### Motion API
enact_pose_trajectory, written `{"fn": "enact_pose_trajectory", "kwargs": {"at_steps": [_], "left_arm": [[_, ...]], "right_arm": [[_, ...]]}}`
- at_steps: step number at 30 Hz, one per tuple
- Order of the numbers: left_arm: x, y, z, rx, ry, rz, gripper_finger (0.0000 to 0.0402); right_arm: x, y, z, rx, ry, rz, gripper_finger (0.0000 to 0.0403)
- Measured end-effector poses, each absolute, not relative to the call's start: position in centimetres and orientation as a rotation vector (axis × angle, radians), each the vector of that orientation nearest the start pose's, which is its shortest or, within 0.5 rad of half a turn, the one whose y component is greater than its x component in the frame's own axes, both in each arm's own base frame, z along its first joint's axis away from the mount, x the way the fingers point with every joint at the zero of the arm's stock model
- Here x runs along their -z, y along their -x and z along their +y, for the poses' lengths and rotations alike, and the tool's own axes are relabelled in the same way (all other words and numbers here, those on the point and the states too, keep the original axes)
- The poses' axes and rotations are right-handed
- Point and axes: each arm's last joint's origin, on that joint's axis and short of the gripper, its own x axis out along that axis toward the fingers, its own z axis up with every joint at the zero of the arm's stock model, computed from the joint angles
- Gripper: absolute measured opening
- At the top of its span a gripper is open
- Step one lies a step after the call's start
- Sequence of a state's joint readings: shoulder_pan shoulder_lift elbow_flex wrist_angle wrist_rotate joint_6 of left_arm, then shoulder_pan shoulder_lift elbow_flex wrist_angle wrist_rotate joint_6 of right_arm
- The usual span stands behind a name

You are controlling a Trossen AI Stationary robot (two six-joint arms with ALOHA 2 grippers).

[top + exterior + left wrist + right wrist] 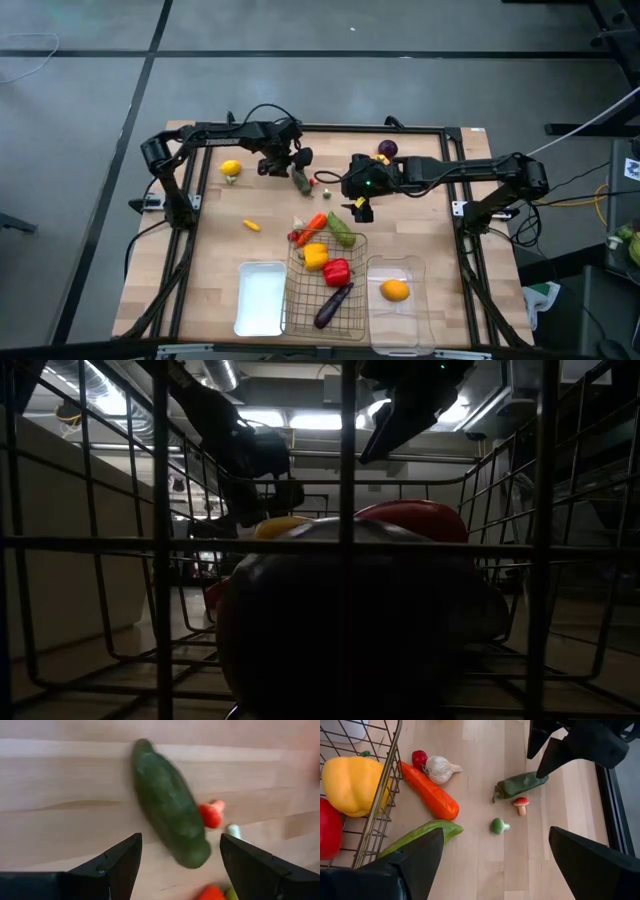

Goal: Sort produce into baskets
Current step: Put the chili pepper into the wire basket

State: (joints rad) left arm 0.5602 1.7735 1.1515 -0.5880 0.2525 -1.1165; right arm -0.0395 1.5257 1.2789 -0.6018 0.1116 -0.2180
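A dark green cucumber (170,805) lies flat on the wooden table (220,270). My left gripper (180,837) hangs over it, pointing steeply down, open, with one finger on either side of the cucumber's near end and touching nothing. In the high view the left gripper (292,168) is at the table's far middle. My right gripper (360,208) hangs open above the table centre, over a small green piece (497,825). A red mushroom (521,804) lies beside the cucumber. The wire basket (296,300) holds a yellow pepper (315,257), a red pepper (337,271) and an eggplant (333,305).
A carrot (430,792), garlic (440,768), a red radish (419,757) and a green pod (425,835) lie by the basket's far rim. A lemon (231,169) sits far left. The white tray (260,298) is left of the basket, and the clear bin (412,318) with an orange (395,290) is right.
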Motion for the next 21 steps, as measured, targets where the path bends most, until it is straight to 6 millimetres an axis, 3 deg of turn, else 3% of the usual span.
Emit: {"fn": "enact_pose_trajectory", "kwargs": {"at_steps": [21], "left_arm": [[-14.8, -30.2, 18.2, -0.930, 1.537, 0.900, 0.0262]], "right_arm": [[-29.3, -32.4, -1.4, -0.026, 0.193, 0.850, 0.0360]]}}
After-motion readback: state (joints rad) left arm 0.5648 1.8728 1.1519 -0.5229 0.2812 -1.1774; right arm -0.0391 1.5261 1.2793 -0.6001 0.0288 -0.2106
